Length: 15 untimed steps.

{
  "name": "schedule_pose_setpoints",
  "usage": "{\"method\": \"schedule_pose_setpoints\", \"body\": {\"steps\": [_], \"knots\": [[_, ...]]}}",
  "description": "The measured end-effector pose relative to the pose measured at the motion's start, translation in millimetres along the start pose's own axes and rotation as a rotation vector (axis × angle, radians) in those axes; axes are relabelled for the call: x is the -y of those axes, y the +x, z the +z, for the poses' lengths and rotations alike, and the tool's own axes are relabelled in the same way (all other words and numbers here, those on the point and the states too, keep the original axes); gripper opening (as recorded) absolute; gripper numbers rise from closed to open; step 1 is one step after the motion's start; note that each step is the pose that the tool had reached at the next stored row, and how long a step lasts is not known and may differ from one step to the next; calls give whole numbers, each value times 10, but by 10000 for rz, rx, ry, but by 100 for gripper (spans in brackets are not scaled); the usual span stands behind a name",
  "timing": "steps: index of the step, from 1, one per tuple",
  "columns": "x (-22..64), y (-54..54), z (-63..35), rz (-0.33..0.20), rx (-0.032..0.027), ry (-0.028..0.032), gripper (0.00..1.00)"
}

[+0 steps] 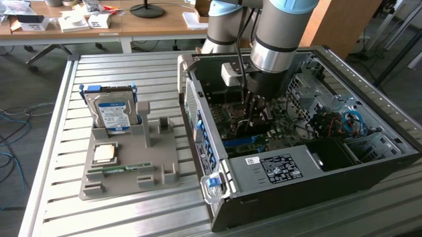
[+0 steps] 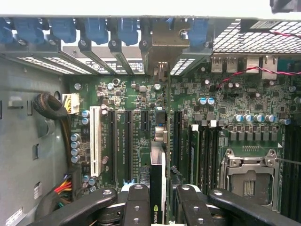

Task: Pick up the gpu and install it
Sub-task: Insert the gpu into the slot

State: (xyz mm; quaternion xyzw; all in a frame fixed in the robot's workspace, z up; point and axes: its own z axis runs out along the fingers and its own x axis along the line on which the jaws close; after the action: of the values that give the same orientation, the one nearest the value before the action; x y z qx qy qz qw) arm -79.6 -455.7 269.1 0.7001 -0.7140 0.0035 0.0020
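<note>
Fingers [image 2: 137, 202] part-closed, clamped on the graphics card [image 2: 157, 181], held edge-on between them, deep inside the computer case [image 1: 316, 197], standing upright over the green board's [image 2: 127, 94] slots.

The gpu [image 2: 157, 207] shows a black edge with a small green-and-white logo on it. The hand [image 2: 160, 190] is black as well. The motherboard [image 2: 141, 101] is deep green, speckled with silver-topped capacitors, and has one white slot [image 2: 95, 141] among black ones. The clips [image 2: 96, 29] are bright blue. The table [image 1: 59, 207] is pale grey metal, ribbed in long stripes. The tray [image 1: 128, 183] is dull grey-brown. The hard drive [image 1: 113, 112] is silver with a blue-and-white label.
</note>
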Motion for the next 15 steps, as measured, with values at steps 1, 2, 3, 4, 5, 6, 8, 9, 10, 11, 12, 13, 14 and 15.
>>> {"method": "schedule_pose_setpoints", "body": {"steps": [1,2,3,4,5,6,8,9,10,11,12,13,14,15], "knots": [[-2,0,1,0,-1,-1,26],[-2,-1,3,0,-1,0,26],[-3,-1,6,0,0,0,26],[-4,-1,9,1,0,0,26],[-4,-1,12,1,0,0,26],[-4,-1,15,1,-1,0,26],[-4,0,17,1,-2,-1,26],[-4,0,18,1,-2,-1,26],[-4,-1,20,1,0,0,26],[-4,-1,25,1,3,1,26],[-5,-1,28,1,3,1,26],[-5,-1,30,1,0,0,26],[-6,-1,32,1,-1,-1,26],[-6,-1,32,1,-2,-1,26]]}}
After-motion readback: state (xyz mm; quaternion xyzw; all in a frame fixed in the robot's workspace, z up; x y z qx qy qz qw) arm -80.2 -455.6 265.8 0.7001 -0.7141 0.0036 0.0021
